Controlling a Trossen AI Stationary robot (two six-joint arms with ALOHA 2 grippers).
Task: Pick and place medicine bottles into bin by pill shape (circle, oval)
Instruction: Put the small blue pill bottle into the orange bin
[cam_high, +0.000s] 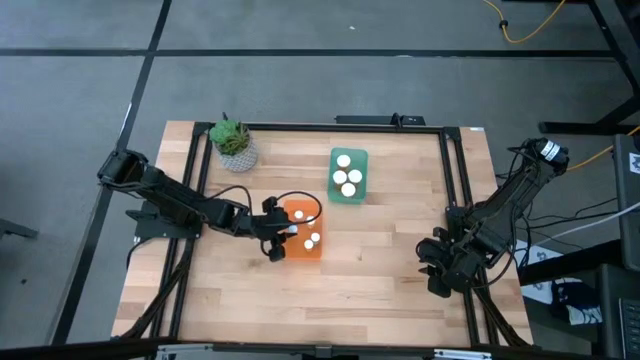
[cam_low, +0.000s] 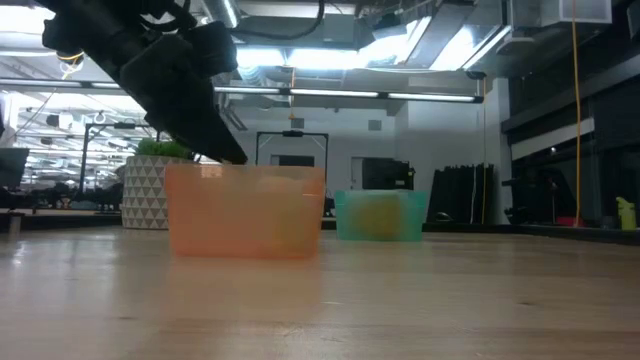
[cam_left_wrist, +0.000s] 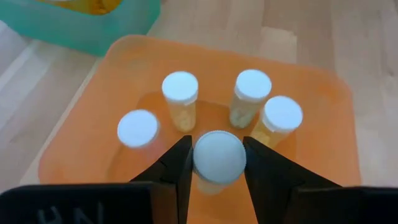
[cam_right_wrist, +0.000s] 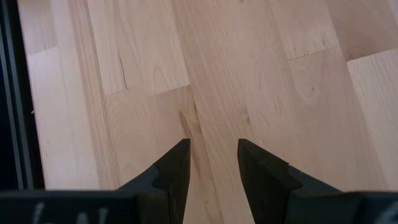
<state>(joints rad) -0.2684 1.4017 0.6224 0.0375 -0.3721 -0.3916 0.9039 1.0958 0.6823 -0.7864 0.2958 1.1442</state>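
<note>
Table (cam_high: 380, 270): light wooden planks inside a dark frame; broad bare wood toward the near edge and on the right half.
Left arm: reaches from the table's left edge in to the orange bin at the middle.
Right arm: folded at the table's right edge, well apart from both bins.
Plant (cam_high: 232, 141): green, in a patterned pot, near the far left corner, behind the orange bin.
Orange bin (cam_high: 305, 247): middle of the table, translucent; in the left wrist view four white-capped bottles stand inside it, two side by side farther in, one on either flank.
Green bin (cam_high: 347, 196): just beyond and to the right of the orange bin, a clear gap of wood between them; about four white caps show inside from above.
Left hand (cam_left_wrist: 216, 163): over the orange bin at its left side, fingers (cam_left_wrist: 179, 167) closed onto a bottle, one on each side of its cap.
Held bottle (cam_left_wrist: 218, 156): round white cap, gripped between the left fingers, above the bin's floor and nearer the hand than the four standing bottles; the closest of those, on the right flank, is just beside one finger.
Right hand (cam_right_wrist: 212, 163): narrow gap between the fingers, holding nothing, over bare wood close to the table's dark right rail.
Room to move: open wood around the right hand; the left hand is hemmed in by bin walls and neighbouring caps.
</note>
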